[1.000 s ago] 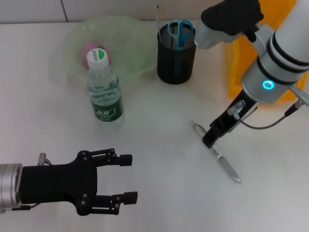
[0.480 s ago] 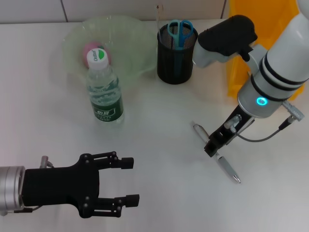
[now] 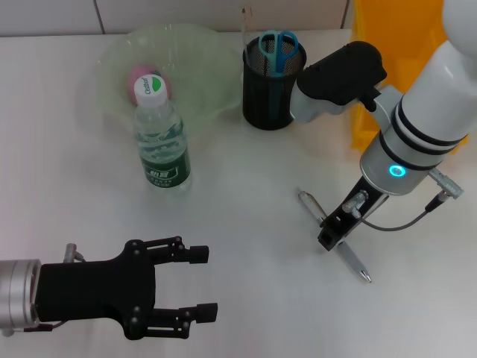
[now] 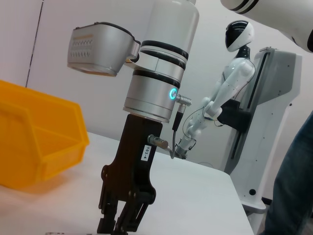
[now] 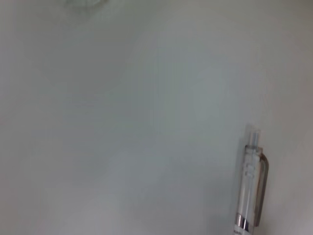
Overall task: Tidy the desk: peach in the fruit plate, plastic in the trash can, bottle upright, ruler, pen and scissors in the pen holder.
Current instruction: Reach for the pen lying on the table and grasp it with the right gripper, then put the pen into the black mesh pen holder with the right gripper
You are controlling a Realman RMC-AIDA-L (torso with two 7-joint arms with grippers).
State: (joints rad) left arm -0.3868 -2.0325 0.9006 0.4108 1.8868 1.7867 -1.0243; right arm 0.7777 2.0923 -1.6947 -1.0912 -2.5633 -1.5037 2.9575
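Observation:
The pen lies flat on the white table; its clear clip end shows in the right wrist view. My right gripper is down on the pen's middle, pointing straight down. At the front left my left gripper stands open, holding nothing. The peach lies in the green fruit plate. The bottle stands upright in front of the plate. Blue scissors and a clear ruler stick out of the black mesh pen holder. Plastic is in view.
An orange bin stands at the back right behind my right arm, also visible as the orange bin in the left wrist view. Bare table lies between the bottle and the pen.
My right arm has swung its wrist inward and brought its gripper lower and nearer along the pen. The pen has stayed put. My left gripper has drifted slightly nearer.

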